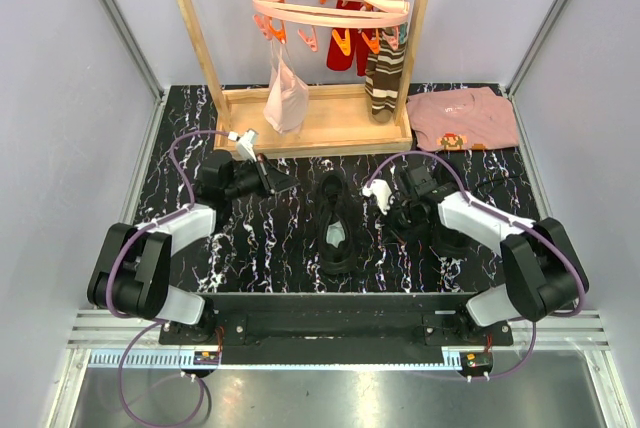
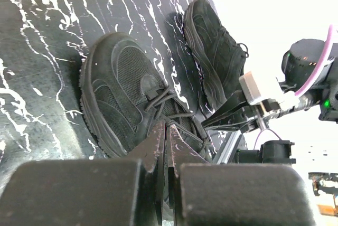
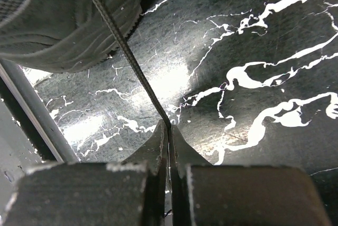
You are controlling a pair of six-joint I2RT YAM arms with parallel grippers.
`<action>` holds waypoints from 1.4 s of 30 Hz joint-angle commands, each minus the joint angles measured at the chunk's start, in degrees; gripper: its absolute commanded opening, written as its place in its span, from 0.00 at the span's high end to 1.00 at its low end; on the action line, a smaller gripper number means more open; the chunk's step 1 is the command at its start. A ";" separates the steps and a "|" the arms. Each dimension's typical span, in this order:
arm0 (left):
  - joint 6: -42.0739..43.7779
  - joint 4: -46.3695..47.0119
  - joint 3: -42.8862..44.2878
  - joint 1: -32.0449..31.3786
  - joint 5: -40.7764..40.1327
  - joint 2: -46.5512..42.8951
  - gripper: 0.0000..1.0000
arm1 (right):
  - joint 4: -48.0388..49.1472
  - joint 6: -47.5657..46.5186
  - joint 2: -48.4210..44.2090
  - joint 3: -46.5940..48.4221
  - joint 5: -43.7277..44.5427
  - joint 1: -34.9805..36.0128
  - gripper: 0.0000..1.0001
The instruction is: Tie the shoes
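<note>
Looks barely begun: holds lace (image 3: 124, 46) clamped in R gripper (image 3: 168, 126), pinches L gripper (image 2: 165, 130) shut at near shoe (image 2: 124, 94) w/ catch unclear, shows no bow, leaves all tying.

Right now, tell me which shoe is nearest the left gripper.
The shoe whose laces sit right at the tips of the left gripper; the other shoe lies farther off, toward the right arm.

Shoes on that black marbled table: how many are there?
2. One black shoe lies in the middle, by the left claw; the second shoe lies just beyond it, near the right claw, which pinches a lace. Others may be hidden.
</note>
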 commanded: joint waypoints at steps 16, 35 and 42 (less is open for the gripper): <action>3.63 10.16 -1.06 -2.32 2.53 -1.95 1.00 | 4.96 14.13 -3.86 11.69 -6.25 -0.29 1.00; 6.79 7.88 -1.76 -3.56 3.15 -3.80 1.00 | 3.65 4.91 0.29 14.34 2.28 -0.91 1.00; 7.14 7.70 -2.11 -3.73 3.42 -4.06 1.00 | -4.70 2.69 -2.10 12.03 2.97 -0.73 0.45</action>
